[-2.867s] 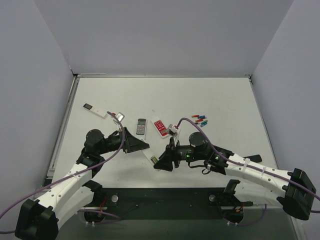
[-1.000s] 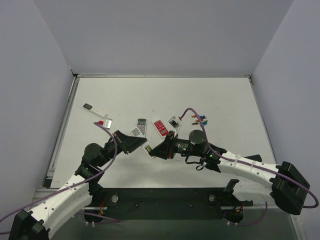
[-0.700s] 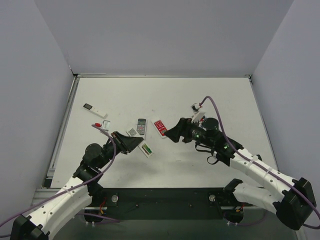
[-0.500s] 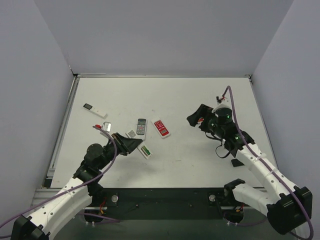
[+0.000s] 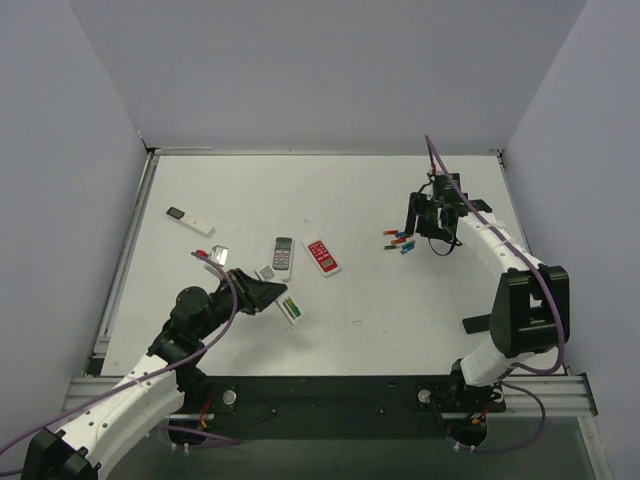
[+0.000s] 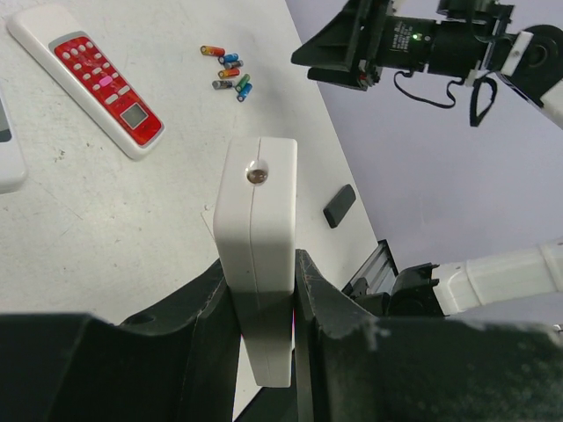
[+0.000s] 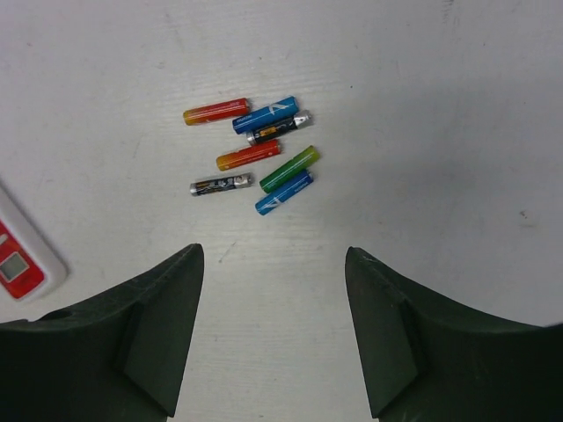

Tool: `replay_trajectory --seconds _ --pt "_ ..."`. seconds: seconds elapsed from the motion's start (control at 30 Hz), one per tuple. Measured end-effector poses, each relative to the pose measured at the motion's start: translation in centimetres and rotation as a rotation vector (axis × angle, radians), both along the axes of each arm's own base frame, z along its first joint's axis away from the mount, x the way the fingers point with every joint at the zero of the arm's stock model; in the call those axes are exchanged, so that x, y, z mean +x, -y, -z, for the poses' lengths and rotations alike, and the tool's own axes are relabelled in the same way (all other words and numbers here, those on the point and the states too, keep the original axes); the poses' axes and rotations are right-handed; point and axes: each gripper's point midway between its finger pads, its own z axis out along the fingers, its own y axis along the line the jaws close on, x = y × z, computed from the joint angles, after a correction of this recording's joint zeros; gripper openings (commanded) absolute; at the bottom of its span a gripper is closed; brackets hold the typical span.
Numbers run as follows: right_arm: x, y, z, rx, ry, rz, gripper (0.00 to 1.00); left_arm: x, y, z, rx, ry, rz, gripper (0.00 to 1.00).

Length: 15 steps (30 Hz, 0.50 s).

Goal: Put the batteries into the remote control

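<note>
The left end effector (image 6: 259, 281) was pinching the remote control (image 6: 257, 220). Its two dark fingers (image 6: 211, 303) pressed on the long sides of the white body. The remote stood on edge between them and reached out past the fingertips, over the counter (image 6: 132, 202). A small round silver spot showed on its far end face.

Ahead of that end effector and to its left, the red-faced remote (image 6: 106, 83) lay flat on the counter. Beyond the held remote's tip lay the batteries (image 6: 229, 75), and off to the right of it a small dark flat piece (image 6: 339, 205).

The right end effector (image 7: 273, 253) was spread wide and gripped nothing. It hung over the counter with both fingers (image 7: 167, 299) apart from everything. The batteries (image 7: 255, 158) lay loose in a small cluster just ahead of it, in line with the gap between the fingers. They were red-orange, blue, green and dark with silver ends, some touching. A corner of the red-faced remote (image 7: 18, 259) showed just outside its left finger.

From above, the two end effectors were well apart. The left end effector (image 5: 262, 296) sat high over the near side with the remote control (image 5: 292, 309), and the right end effector (image 5: 420, 215) sat just beside the batteries (image 5: 400, 240).
</note>
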Motion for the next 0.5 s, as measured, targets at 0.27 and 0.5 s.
replay_trajectory --seconds 0.27,0.5 --pt "0.9 0.1 4.9 -0.104 -0.158 -0.291 0.66 -0.4 0.1 0.2 0.021 0.014 0.028 0.0" --pt "2.3 0.2 6.4 -0.183 -0.204 -0.472 0.66 -0.6 0.0 0.8 0.047 0.012 0.036 0.0"
